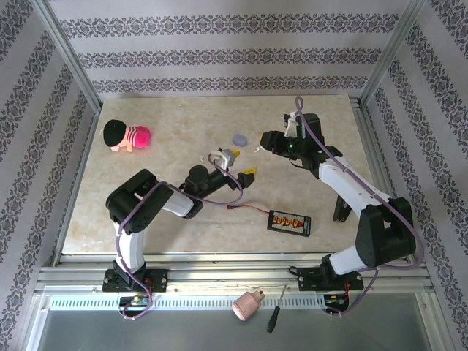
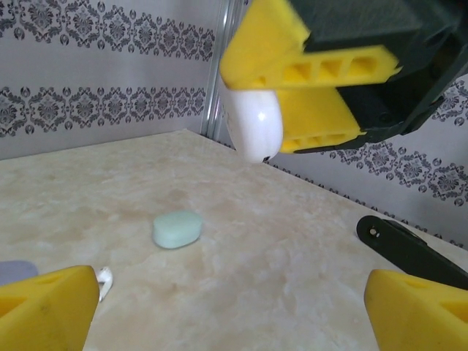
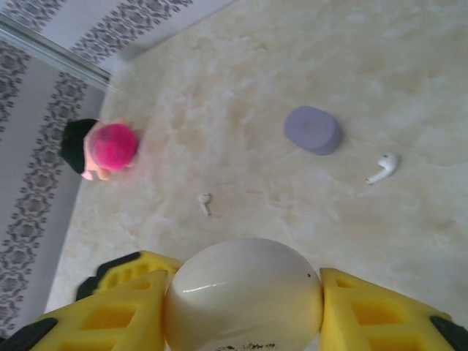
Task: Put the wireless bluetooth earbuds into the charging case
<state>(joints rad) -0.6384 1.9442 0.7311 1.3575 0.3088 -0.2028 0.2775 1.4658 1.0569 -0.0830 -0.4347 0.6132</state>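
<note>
- While the right fingers (image 3: pixel 131 311) clamp a white case (image 3: pixel 245 292), the left fingers (image 2: pixel 44 307) stand open and empty.
- One white earbud (image 3: pixel 383 167) lies on the worktop (image 3: pixel 292 44) near the lavender case (image 3: pixel 313 130); a second earbud (image 3: pixel 204 202) lies apart.
- The green case (image 2: pixel 177 229) rests on the worktop.

Two white stemmed earbuds (image 3: pixel 384 167) (image 3: pixel 204 202) lying well apart, white oval case (image 3: pixel 245 281) clamped in right hand (image 3: pixel 246 311)
</note>
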